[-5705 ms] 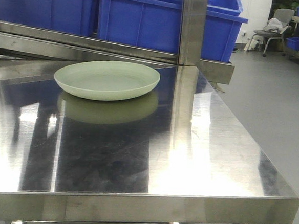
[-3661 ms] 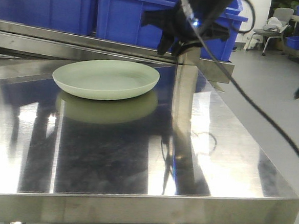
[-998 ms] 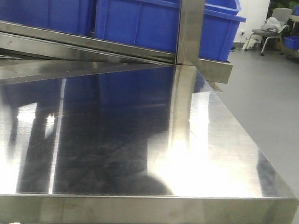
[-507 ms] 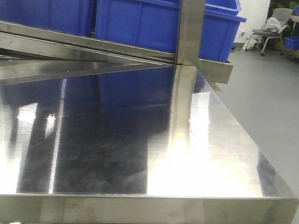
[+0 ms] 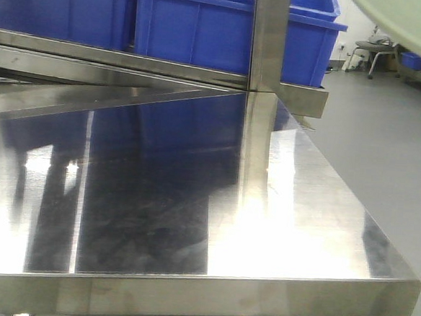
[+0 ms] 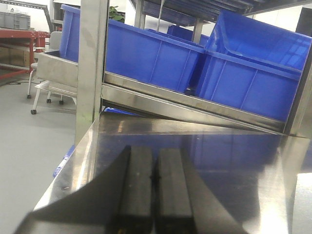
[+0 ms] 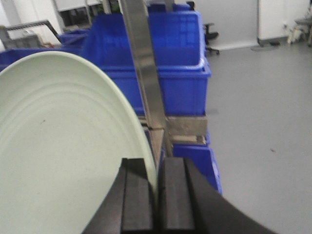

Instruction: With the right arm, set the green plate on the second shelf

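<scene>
The pale green plate (image 7: 63,146) fills the left of the right wrist view, held on edge, nearly upright. My right gripper (image 7: 155,190) is shut on the green plate's rim, one finger on each face. In the front view only a curved piece of the green plate (image 5: 415,20) shows, high in the top right corner, above and right of the table; the right arm itself is out of that view. My left gripper (image 6: 153,190) hangs low over the steel table (image 6: 219,165), shut with nothing between its fingers.
A steel upright post (image 5: 268,39) rises at the table's (image 5: 193,200) back right. Blue bins (image 5: 198,27) stand on the steel shelf rail (image 5: 131,58) behind the table. In the right wrist view, the post (image 7: 141,63) and a blue bin (image 7: 170,48) stand just beyond the plate.
The plate lay on the table several seconds ago and the right gripper came to it. The table then stood bare, and now the plate's edge has entered the top right corner.
</scene>
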Tool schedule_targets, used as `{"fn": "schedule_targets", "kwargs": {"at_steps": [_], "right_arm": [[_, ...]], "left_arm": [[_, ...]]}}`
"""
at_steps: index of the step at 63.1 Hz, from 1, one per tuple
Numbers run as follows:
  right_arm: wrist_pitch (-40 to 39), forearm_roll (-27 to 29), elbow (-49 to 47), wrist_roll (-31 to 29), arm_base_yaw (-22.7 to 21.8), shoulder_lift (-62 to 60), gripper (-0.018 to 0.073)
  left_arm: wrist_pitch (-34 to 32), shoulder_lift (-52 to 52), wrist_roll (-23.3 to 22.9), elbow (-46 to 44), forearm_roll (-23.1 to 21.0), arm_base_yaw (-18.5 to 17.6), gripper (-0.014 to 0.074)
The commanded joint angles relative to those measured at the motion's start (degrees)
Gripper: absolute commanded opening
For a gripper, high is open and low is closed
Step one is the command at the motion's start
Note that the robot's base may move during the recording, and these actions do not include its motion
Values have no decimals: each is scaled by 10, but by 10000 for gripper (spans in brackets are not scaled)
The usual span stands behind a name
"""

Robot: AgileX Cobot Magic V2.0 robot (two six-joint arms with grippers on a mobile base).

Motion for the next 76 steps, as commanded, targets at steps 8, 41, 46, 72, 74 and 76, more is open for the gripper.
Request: {"fn": "schedule_targets", "kwargs": {"at_steps": [8, 41, 46, 72, 74, 76], "right_arm": [[-92, -19, -17, 5, -2, 4, 57], [-92, -19, -17, 5, -2, 4, 57], [-92, -19, -17, 5, -2, 4, 57], [-91, -19, -17, 5, -2, 4, 57], [-91, -19, -17, 5, -2, 4, 57], [-91, -19, -17, 5, -2, 4, 57]], "left_arm": [[-45, -10, -2, 23, -3, -1, 130], [-45, -10, -2, 23, -3, -1, 130], [-45, -10, -2, 23, -3, -1, 130], [-45, -10, -2, 23, -3, -1, 130], [-45, -10, -2, 23, -3, -1, 130], [-45, -10, -2, 23, -3, -1, 130]]}}
